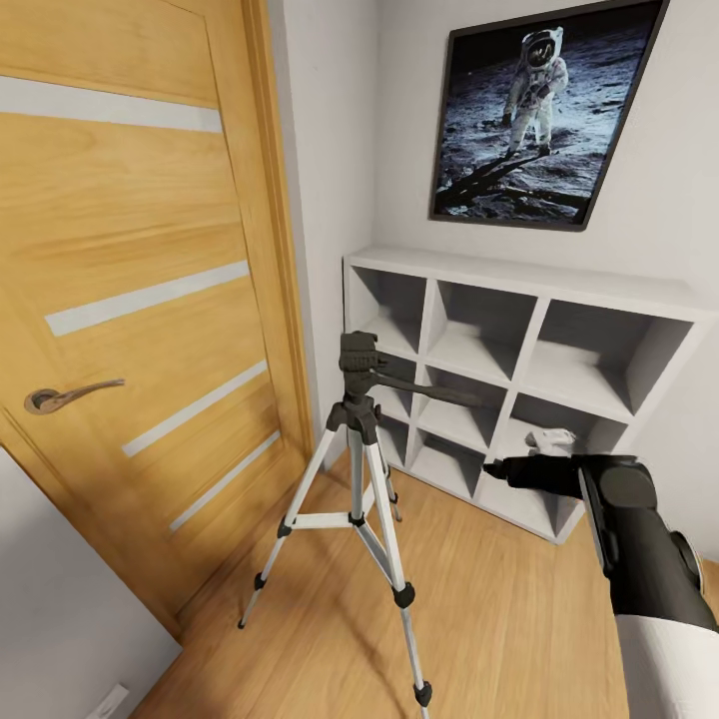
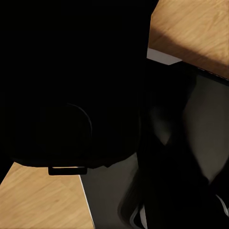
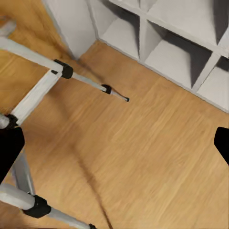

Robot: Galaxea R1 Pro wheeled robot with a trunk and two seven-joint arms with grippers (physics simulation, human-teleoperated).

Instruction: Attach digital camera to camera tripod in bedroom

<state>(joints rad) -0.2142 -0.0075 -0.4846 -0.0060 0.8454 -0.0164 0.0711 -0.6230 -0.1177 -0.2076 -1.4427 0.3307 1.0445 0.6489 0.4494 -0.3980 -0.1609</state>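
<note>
The camera tripod (image 1: 356, 431) stands on the wood floor in front of the oak door, silver legs spread. Its black head is bare on top and its pan handle points right toward the shelf. My right gripper (image 1: 499, 469) hovers to the right of the tripod, a little below its head, pointing left. In the right wrist view my right gripper (image 3: 114, 148) is open with only floor between its black fingertips (image 3: 9, 150), above the tripod's legs (image 3: 36, 93). The digital camera is out of view. The left wrist view is mostly dark shapes over the floor.
A grey cube shelf (image 1: 529, 285) stands against the back wall under an astronaut poster (image 1: 539, 110). A small white object (image 1: 551, 439) lies in a lower cubby. The oak door (image 1: 130, 300) with white stripes lines the left side. Wood floor (image 1: 499, 619) lies between tripod and arm.
</note>
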